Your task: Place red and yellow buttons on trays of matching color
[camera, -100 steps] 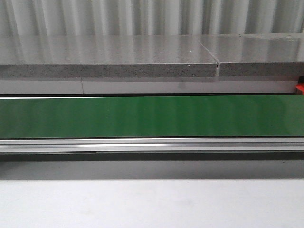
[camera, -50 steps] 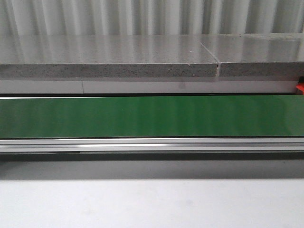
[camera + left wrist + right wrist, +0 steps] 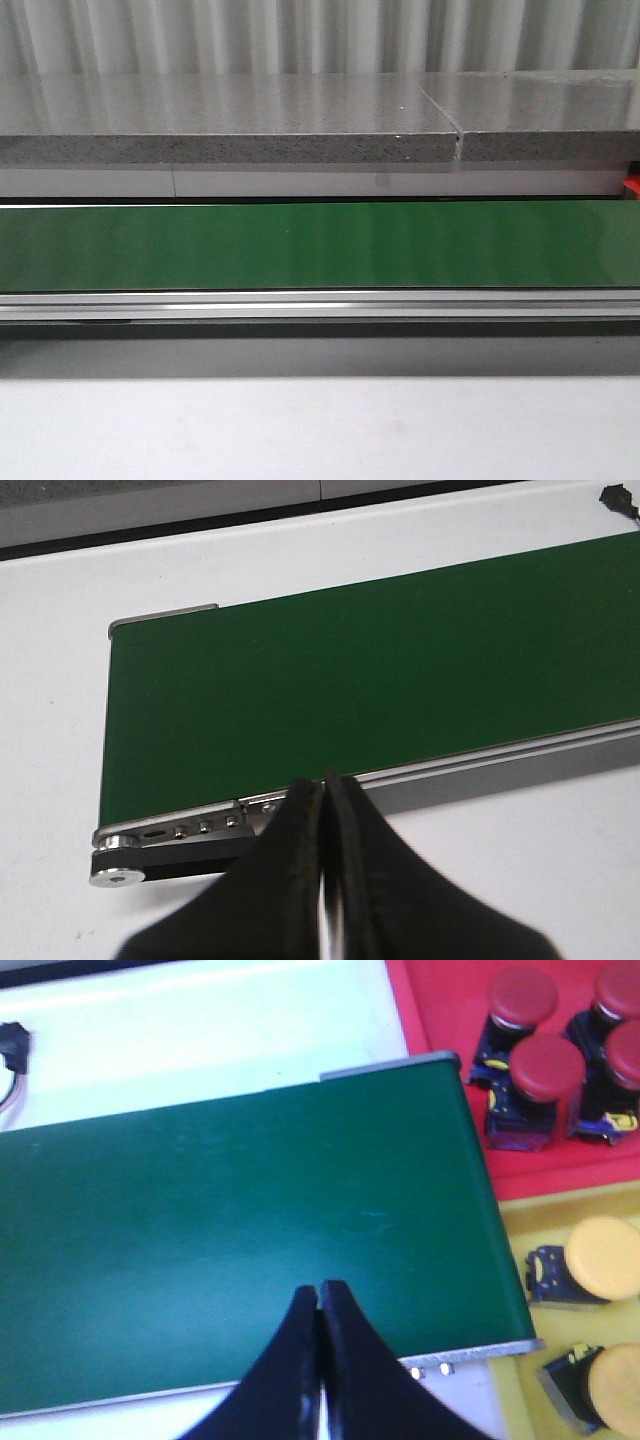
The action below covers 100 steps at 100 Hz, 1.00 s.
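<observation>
Several red buttons (image 3: pixel 546 1068) stand on the red tray (image 3: pixel 440 1010) past the end of the green belt (image 3: pixel 240 1230) in the right wrist view. Beside them, two yellow buttons (image 3: pixel 603 1257) rest on the yellow tray (image 3: pixel 520 1225). My right gripper (image 3: pixel 319 1287) hovers over the belt's near edge, shut with nothing in it. My left gripper (image 3: pixel 323 780) is shut and empty above the near rail at the other end of the belt (image 3: pixel 350 680). The belt (image 3: pixel 320 245) carries no button in any view.
A grey stone ledge (image 3: pixel 230 130) runs behind the belt in the front view, with a small red part (image 3: pixel 631 186) at its right edge. The belt's metal rail (image 3: pixel 320 305) borders the white tabletop (image 3: pixel 320 430). A black cable connector (image 3: pixel 12 1045) lies on the white surface beyond the belt.
</observation>
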Each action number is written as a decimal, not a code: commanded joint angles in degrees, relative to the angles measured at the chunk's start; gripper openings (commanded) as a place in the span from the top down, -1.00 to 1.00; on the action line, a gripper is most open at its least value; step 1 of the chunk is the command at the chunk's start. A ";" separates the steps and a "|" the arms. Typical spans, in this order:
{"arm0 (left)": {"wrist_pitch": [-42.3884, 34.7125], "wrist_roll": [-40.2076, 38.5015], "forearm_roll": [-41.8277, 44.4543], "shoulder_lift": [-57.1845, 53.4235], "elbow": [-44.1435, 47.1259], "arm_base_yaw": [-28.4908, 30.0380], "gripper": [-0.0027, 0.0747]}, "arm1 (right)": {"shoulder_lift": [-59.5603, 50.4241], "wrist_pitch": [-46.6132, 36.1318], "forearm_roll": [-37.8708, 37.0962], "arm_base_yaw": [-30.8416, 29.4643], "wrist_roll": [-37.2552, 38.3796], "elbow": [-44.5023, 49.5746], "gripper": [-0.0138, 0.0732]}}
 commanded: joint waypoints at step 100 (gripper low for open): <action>-3.70 -0.12 -0.88 0.03 -1.57 -0.42 0.99 | -29.70 -21.39 -0.02 4.86 -1.64 16.37 0.84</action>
